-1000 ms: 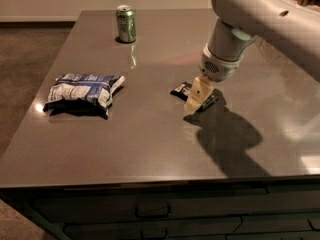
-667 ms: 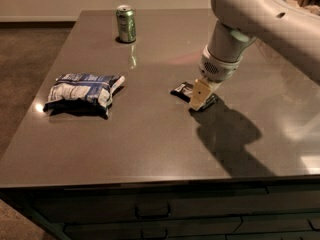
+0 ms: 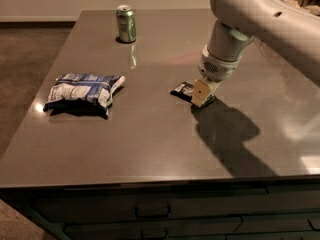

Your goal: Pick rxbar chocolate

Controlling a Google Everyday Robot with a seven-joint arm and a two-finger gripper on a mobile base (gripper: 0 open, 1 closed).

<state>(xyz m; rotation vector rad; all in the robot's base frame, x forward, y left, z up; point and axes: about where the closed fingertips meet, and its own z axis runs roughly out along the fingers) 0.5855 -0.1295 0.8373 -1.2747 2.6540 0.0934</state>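
The rxbar chocolate (image 3: 182,90) is a small flat black bar lying on the grey table (image 3: 150,144) right of centre. Both its ends show; the part between is hidden under my gripper. My gripper (image 3: 202,93) is down at the table surface right over the bar, hanging from the pale arm (image 3: 260,19) that comes in from the upper right. Whether it holds the bar cannot be seen.
A puffy blue-and-white bag (image 3: 82,90) lies at the table's left. A green can (image 3: 126,24) stands at the back left. The arm's shadow falls on the table to the right of the gripper. Drawers run below the front edge.
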